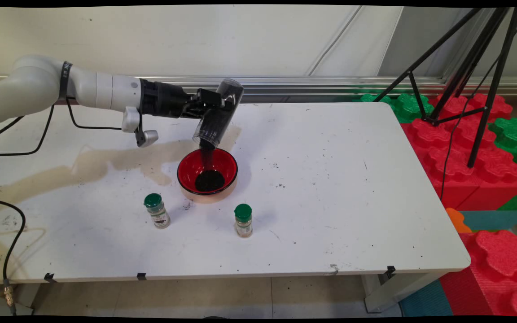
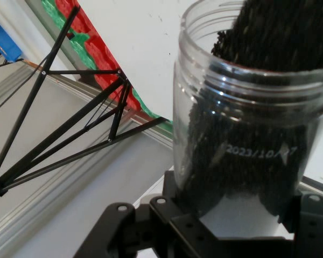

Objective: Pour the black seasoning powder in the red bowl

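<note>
Jar tipped over bowl, dark grains falling.

The gripper (image 1: 211,104) grasps a clear jar (image 1: 218,114), mouth down above the red bowl (image 1: 207,176), where a dark pile (image 1: 209,180) lies. Two green-capped bottles (image 1: 157,210) (image 1: 243,220) stand apart nearer the front edge. The table (image 1: 352,179) lies open to the right, toward the tripod (image 1: 474,67).

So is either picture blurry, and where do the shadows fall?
Main view: sharp overall, with soft shadows beside the red bowl and two small green-capped jars; the falling dark grains smear into a streak. Hand view: the clear jar is crisp enough to read its printed date, and the black tripod is sharp too.
</note>
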You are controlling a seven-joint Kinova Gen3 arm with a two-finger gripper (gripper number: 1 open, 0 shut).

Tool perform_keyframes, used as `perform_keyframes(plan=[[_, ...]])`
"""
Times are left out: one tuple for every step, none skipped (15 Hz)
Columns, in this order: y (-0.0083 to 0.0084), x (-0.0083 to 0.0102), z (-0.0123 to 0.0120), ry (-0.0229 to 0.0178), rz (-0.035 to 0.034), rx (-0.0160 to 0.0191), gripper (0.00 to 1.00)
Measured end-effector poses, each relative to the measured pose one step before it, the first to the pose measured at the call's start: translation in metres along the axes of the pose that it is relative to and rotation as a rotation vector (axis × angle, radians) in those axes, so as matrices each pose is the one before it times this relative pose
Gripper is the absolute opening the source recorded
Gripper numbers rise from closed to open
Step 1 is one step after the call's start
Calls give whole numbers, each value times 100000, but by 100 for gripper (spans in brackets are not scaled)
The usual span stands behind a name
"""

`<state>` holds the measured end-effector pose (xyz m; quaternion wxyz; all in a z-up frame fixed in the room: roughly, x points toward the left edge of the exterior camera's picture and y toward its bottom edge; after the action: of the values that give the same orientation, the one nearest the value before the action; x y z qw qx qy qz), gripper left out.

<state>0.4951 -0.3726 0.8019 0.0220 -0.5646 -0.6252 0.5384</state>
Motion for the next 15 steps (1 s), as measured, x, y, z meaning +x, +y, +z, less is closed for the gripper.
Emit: perform_keyframes(plan=[[-9,20,2,20,185,79,0],[1,23,-2,7,304,82,0],[-4,14,9,-8,330,119,0],[-8,6,-7,-90,394,135,0],[-10,1,4,-72,403,126,0],[-7,-6,14,-35,291,81,0],[-6,-6,7,-109,368,120,0],[-8,-2,9,-72,270,85,0],[-3,10,20,-40,337,96,0],[6,20,20,-31,347,87,0],[-4,7,20,-59,375,117,0],[0,6,8,-59,221,76,0],[9,8,-5,-47,141,20,0],[15,0,-7,-85,129,16,0],[5,3,0,-48,91,24,0]])
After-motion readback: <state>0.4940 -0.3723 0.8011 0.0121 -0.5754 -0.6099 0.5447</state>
